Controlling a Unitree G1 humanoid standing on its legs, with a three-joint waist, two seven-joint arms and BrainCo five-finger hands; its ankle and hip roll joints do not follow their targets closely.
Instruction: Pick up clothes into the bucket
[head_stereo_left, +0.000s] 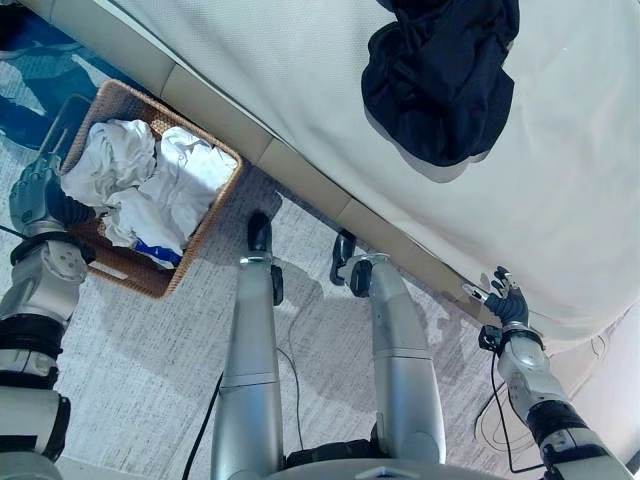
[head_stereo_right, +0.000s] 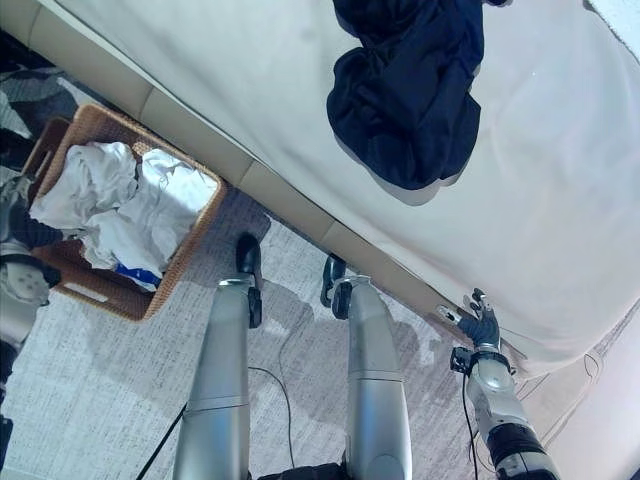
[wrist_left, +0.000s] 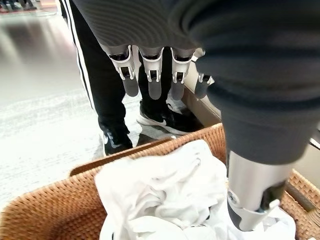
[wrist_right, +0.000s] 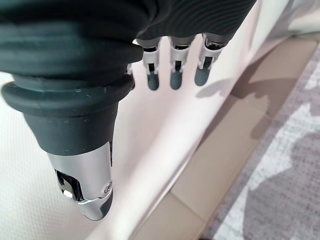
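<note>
A wide bed (head_stereo_left: 300, 90) with a pale cover runs across the far side of the scene, its beige base edging a grey patterned carpet (head_stereo_left: 150, 370). On the bed, toward the far right, lies a crumpled dark navy garment (head_stereo_left: 440, 80). On the carpet at the left, close beside the bed base, sits a woven brown basket (head_stereo_left: 215, 215) holding a heap of white clothes (head_stereo_left: 150, 185) with a small blue patch showing at its near edge. The robot's left hand (head_stereo_left: 35, 195) hangs at the left rim of the basket, just above the white clothes, its fingers (wrist_left: 152, 82) straight and relaxed, holding nothing. The robot's right hand (head_stereo_left: 505, 300) is at the near right, beside the edge of the bed cover and well apart from the dark garment; its fingers (wrist_right: 175, 75) are also extended and empty. Beyond the basket, a person's legs (wrist_left: 100, 75) in dark trousers with white side stripes stand on the floor in black shoes (wrist_left: 117, 142).
</note>
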